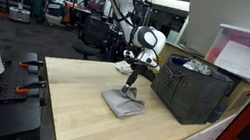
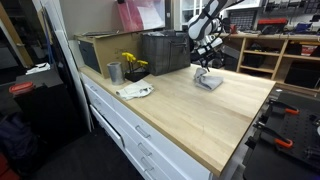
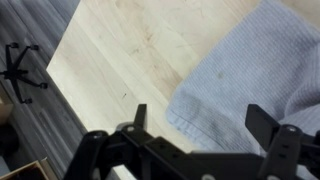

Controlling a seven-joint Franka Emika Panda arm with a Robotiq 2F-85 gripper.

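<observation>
A folded grey-blue cloth (image 1: 123, 103) lies on the light wooden table (image 1: 79, 103); it also shows in an exterior view (image 2: 208, 82) and fills the right of the wrist view (image 3: 250, 80). My gripper (image 1: 132, 91) hangs just above the cloth, fingers pointing down. In the wrist view the two black fingers (image 3: 200, 120) stand wide apart over the cloth's hemmed edge with nothing between them. The gripper is open and empty.
A dark grey crate (image 1: 194, 91) stands on the table next to the cloth, also seen in an exterior view (image 2: 165, 50). A metal cup (image 2: 114, 72), yellow flowers (image 2: 132, 62) and a white cloth (image 2: 135, 91) sit near the far end. A cardboard box (image 2: 98, 48) stands behind them.
</observation>
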